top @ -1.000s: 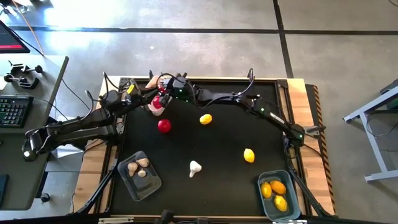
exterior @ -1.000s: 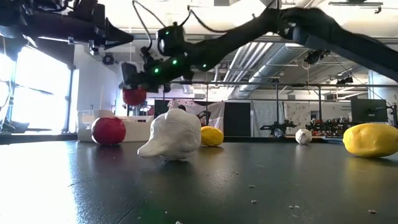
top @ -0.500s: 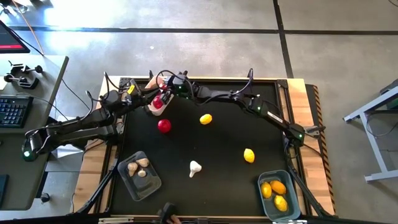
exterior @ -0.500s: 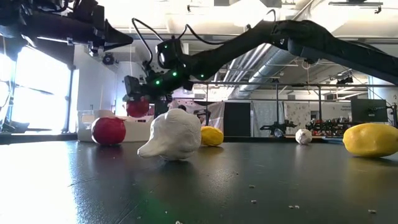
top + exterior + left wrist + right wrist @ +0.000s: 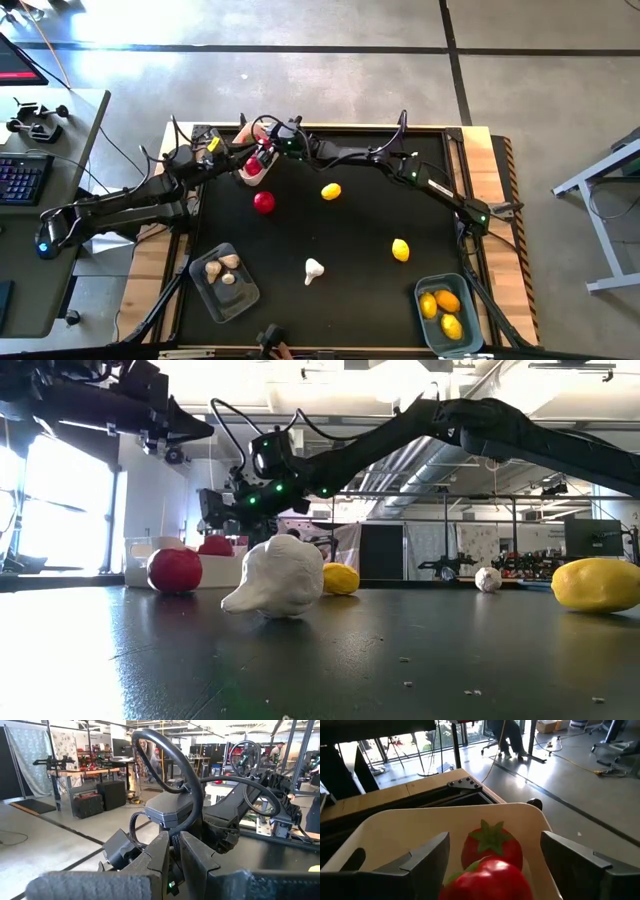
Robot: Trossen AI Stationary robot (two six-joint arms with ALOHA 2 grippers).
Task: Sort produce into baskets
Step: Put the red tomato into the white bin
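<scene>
The right tool (image 5: pixel 262 157) hangs over the white basket (image 5: pixel 410 832) at the worktop's (image 5: pixel 360 220) far left, fingers spread wide, gripping nothing; two tomatoes (image 5: pixel 490 855) lie in the basket between them; the left tool (image 5: pixel 172 850) sits by the far-left edge, fingers nearly closed, empty

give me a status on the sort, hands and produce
Right hand open over white basket, two tomatoes inside. Left hand shut, parked at the table's far left. One tomato, two lemons, two garlics left on the mat.
</scene>
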